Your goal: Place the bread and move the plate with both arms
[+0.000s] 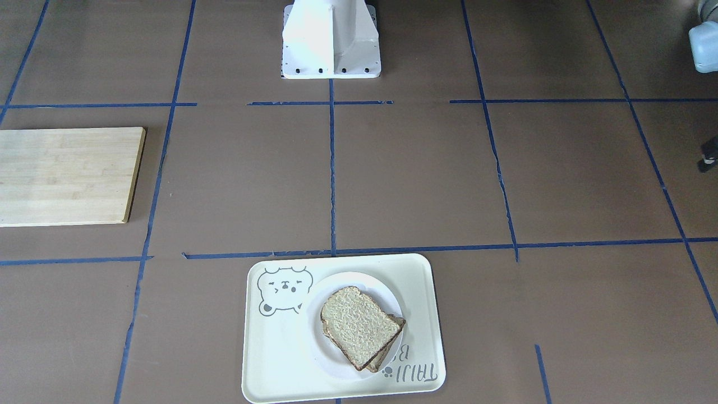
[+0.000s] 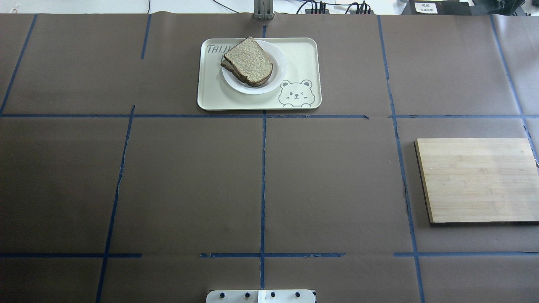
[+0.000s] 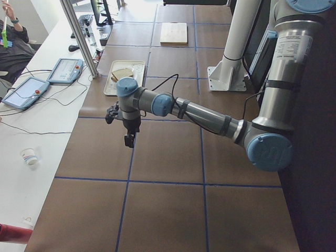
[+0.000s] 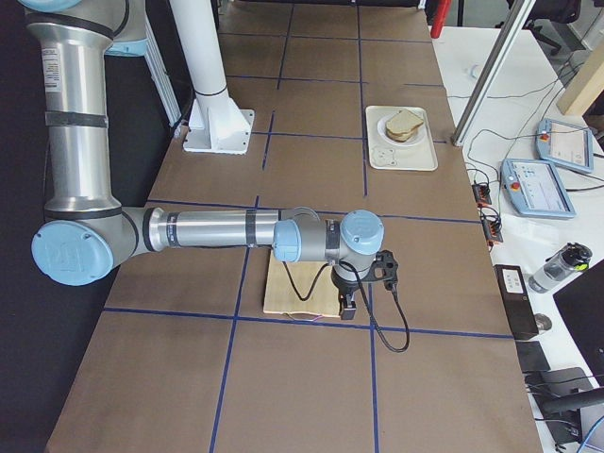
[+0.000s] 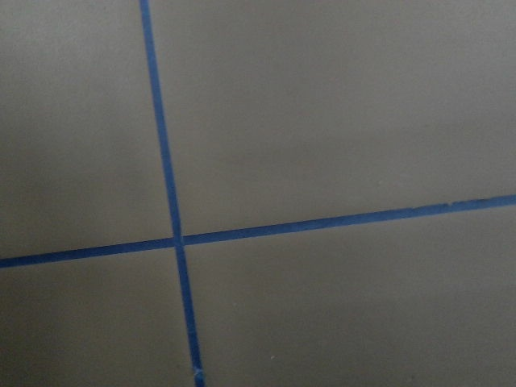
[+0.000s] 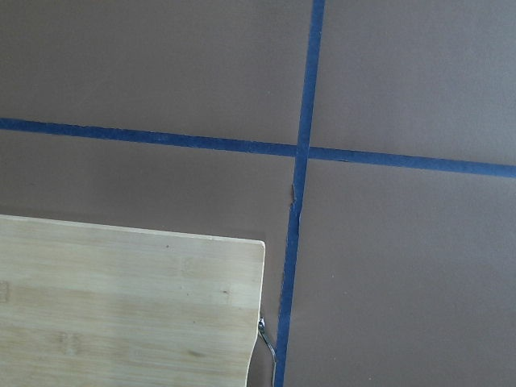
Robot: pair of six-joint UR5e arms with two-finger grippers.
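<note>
The bread [image 1: 359, 325] [image 2: 249, 62] lies on top of another slice on the white plate [image 1: 350, 280] [image 2: 278, 59], at the table's far side from the robot's base. My left gripper [image 3: 128, 140] hangs over bare table off to the left, far from the plate. It shows plainly in the left side view, but I cannot tell if it is open or shut. My right gripper [image 4: 349, 306] hovers at the edge of a wooden board. It appears only in the right side view, so I cannot tell its state.
The plate rests in a cream tray [image 1: 280, 359] [image 2: 303, 54] with a bear drawing. A wooden cutting board [image 2: 478, 179] [image 1: 67, 177] [image 6: 121, 306] lies on the robot's right. The white pedestal base [image 1: 331, 39] stands at the robot's side. A person [image 3: 10, 31] sits beyond the table.
</note>
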